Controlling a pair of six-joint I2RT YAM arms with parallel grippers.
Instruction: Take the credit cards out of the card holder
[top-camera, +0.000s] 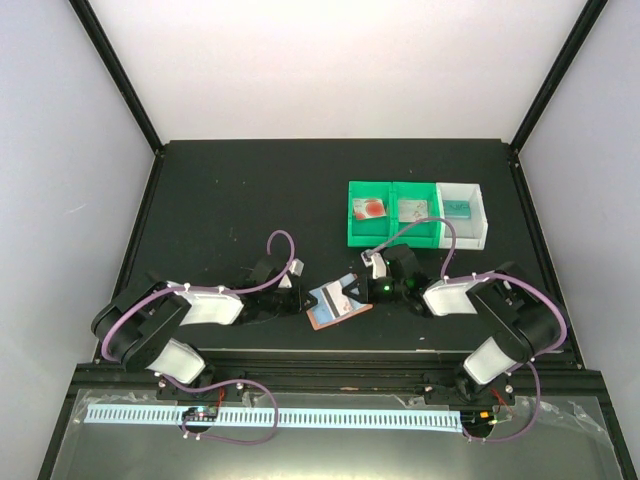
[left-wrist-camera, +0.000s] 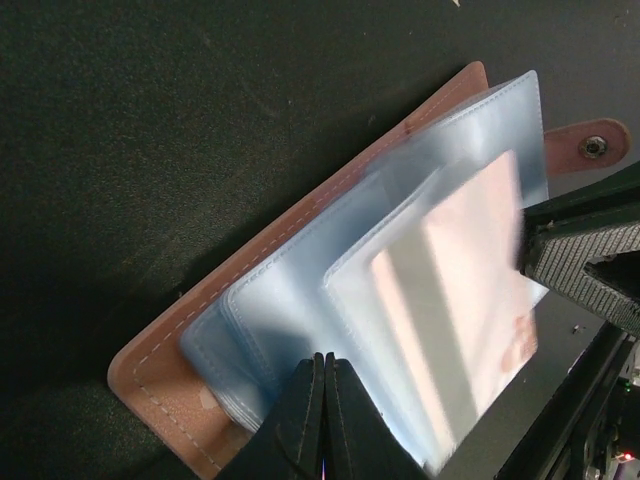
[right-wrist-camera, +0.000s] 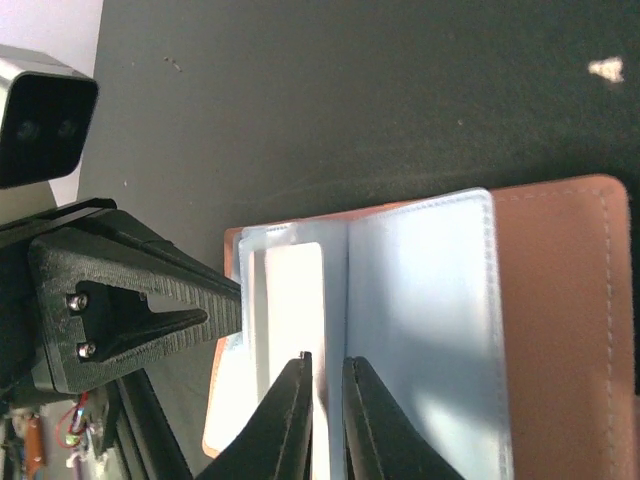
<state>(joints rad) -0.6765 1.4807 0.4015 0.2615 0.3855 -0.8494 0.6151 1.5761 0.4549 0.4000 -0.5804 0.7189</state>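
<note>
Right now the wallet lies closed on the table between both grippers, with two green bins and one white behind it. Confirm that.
Wrong on one point: the wallet lies open, not closed; the left wrist view shows it plainly. The rest stands.

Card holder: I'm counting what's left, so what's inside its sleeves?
One whitish card shows through a pale blue sleeve of the open card holder. Whether the sleeves stacked beneath hold more cannot be seen; they are covered.
</note>
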